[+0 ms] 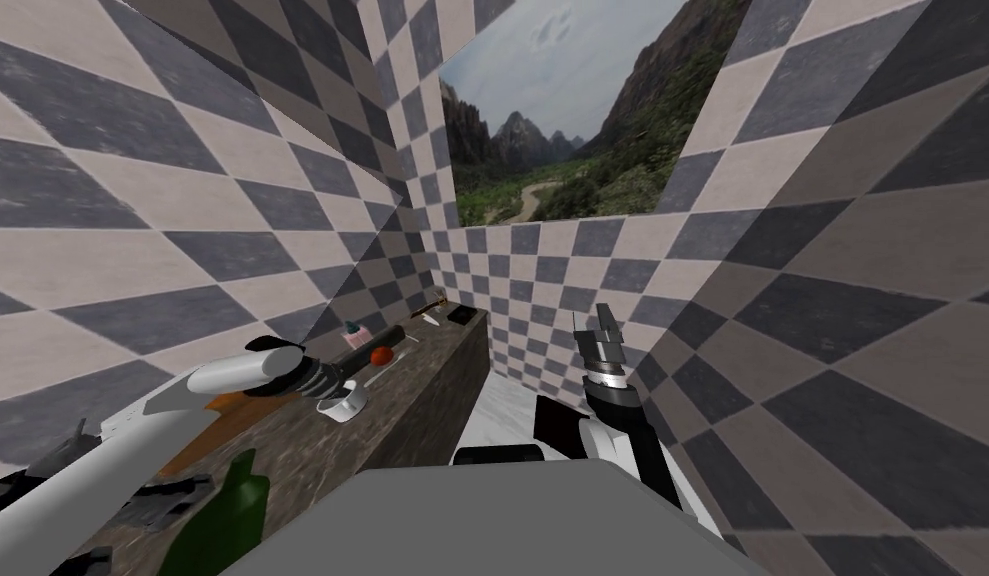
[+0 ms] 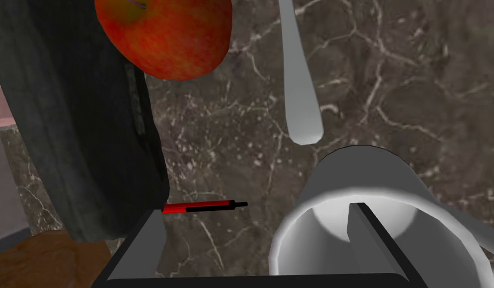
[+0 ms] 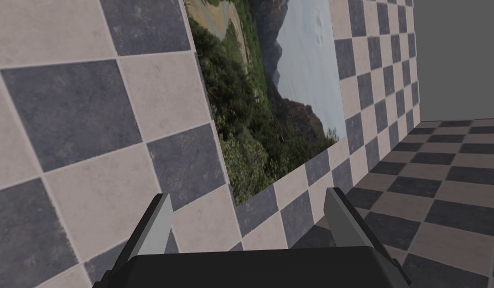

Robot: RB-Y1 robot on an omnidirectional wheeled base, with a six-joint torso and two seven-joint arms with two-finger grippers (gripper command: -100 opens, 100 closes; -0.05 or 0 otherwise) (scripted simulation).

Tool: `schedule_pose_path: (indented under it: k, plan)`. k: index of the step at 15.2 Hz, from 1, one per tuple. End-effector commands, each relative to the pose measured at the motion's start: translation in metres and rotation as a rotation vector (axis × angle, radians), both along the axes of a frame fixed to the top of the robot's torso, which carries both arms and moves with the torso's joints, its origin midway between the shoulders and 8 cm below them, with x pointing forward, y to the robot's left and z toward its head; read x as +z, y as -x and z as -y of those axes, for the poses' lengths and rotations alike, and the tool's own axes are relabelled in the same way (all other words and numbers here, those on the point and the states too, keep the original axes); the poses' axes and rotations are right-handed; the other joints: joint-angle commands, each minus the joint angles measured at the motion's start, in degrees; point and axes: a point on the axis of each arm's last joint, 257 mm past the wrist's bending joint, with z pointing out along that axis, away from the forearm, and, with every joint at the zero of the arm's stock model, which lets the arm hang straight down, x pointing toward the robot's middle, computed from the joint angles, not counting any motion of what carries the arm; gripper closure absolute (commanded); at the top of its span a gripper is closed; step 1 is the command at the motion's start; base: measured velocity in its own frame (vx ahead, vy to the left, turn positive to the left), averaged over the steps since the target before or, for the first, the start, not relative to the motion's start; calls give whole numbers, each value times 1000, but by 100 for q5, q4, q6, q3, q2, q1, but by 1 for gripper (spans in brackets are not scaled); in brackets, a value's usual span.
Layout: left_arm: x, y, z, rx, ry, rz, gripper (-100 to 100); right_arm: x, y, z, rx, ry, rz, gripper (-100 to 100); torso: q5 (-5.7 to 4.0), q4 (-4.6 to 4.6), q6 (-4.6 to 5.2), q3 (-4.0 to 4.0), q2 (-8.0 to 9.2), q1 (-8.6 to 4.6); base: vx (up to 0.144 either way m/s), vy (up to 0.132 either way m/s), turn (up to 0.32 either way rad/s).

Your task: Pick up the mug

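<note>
Reaching over the dark marbled surface (image 2: 231, 125), the L gripper (image 2: 255, 210) sits right at the white mug (image 2: 360, 170). Its fingers (image 2: 375, 245) are apart and not clamped on anything. One is down inside the mug's mouth and the other is outside the mug, w/ the mug's near wall between them. Can't tell whether the inner finger touches that wall. The mug stands on the surface, mouth open toward the gripper.

Around the mug:
- A pale grey utensil handle (image 2: 300, 95) lies just beyond it, rounded end near the rim but apart from it.
- A red-and-black pen (image 2: 206, 205) lies flat beside the mug, on the outer finger's side.
- A red apple (image 2: 166, 35) is past the pen, farther from the mug, resting against a long dark roll (image 2: 76, 130).
- A brown wooden board (image 2: 36, 260) shows on the roll's far side from the mug.
- A green bottle (image 1: 227, 515) stands well apart from the mug, closer to me.

The R gripper (image 3: 248, 195) is well apart from the mug, raised off the surface's edge next to the checkered wall. Its fingers are apart, holding nothing.
</note>
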Motion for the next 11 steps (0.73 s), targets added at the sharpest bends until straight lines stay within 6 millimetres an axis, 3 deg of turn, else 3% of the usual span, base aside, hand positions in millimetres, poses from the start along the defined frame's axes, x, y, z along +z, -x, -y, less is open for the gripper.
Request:
schedule_pose_path:
  k: [1, 11]
  plan:
    - [-3, 11, 0, 13, 19, -38, -100, 0, 0, 0, 0, 0, 0, 0, 0, 0, 0, 0, 0, 0, 18, 16, -45]
    - [-2, 64, -2, 122, 141, -219, -100, 0, 0, 0, 0, 0, 0, 0, 0, 0, -1, 0, 0, 3, 22, 19, -76]
